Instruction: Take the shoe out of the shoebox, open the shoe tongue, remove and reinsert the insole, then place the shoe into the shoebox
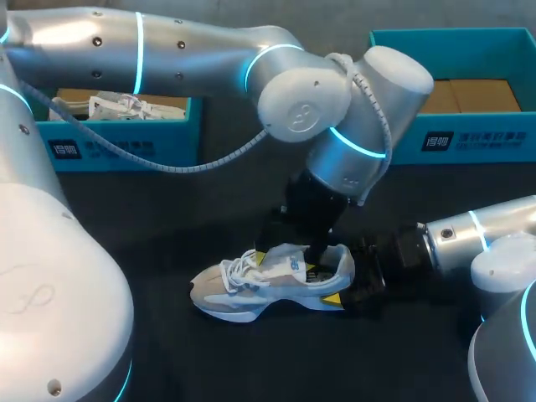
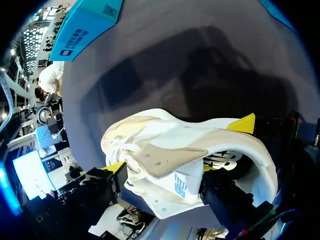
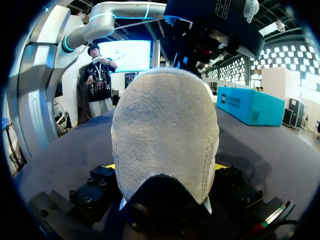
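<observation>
Head view: white-and-beige shoe stands on sole on dark table, toe toward my left, outside both teal shoeboxes. Left shoebox holds second shoe. Left gripper comes down at shoe opening; right gripper sits at heel.

Left wrist view: tongue and laced upper lie inside left gripper; cannot tell if it grips or stands loose.

Right wrist view: suede heel between both yellow tips, touched from two sides, so right gripper is clamped on shoe.
</observation>
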`<state>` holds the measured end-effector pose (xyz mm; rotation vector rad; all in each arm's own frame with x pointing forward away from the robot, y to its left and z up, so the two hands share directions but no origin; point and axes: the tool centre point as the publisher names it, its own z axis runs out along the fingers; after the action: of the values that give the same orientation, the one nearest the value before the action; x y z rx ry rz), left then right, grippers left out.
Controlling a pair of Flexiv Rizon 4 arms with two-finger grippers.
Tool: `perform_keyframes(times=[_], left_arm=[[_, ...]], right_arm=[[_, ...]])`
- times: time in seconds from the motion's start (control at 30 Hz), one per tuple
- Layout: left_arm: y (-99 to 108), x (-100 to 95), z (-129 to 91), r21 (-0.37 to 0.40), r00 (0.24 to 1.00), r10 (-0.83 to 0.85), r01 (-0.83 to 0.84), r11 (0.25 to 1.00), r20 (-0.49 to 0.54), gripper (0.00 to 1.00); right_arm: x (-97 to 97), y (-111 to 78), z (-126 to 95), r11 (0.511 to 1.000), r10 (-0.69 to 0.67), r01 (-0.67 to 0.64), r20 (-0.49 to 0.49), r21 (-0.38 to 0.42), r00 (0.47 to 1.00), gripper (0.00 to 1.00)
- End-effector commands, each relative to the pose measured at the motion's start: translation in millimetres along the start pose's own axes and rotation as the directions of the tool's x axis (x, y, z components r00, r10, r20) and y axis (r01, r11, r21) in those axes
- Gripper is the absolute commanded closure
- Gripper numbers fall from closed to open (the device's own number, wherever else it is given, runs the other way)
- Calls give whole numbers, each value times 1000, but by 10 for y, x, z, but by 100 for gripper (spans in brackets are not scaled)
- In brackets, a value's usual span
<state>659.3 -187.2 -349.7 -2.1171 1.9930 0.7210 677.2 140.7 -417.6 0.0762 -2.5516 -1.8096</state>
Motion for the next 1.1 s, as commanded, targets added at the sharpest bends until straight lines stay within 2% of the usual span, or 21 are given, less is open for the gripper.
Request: perform_keyframes(times=[0.03,0.2,0.53,0.73,1.0,1.1], left_arm=[[64,-112,-17,7,964,-265,265,964,-25,26],[73,-210,-26,0,964,-260,260,966,-50,38],[88,-357,-98,-14,962,-247,247,969,-117,42],[115,-364,-123,-18,960,-245,244,969,-139,53],[158,-317,-164,-20,954,-254,254,967,-162,54],[167,-301,-182,-25,950,-260,260,965,-171,58]], right_arm=[[13,6,8,1000,0,0,2,3,1000,100],[13,6,8,1000,0,0,2,3,1000,100],[13,6,8,1000,0,0,2,3,1000,100],[13,6,8,1000,0,0,2,3,1000,100],[13,6,8,1000,0,0,2,3,1000,100],[13,6,8,1000,0,0,2,3,1000,100]])
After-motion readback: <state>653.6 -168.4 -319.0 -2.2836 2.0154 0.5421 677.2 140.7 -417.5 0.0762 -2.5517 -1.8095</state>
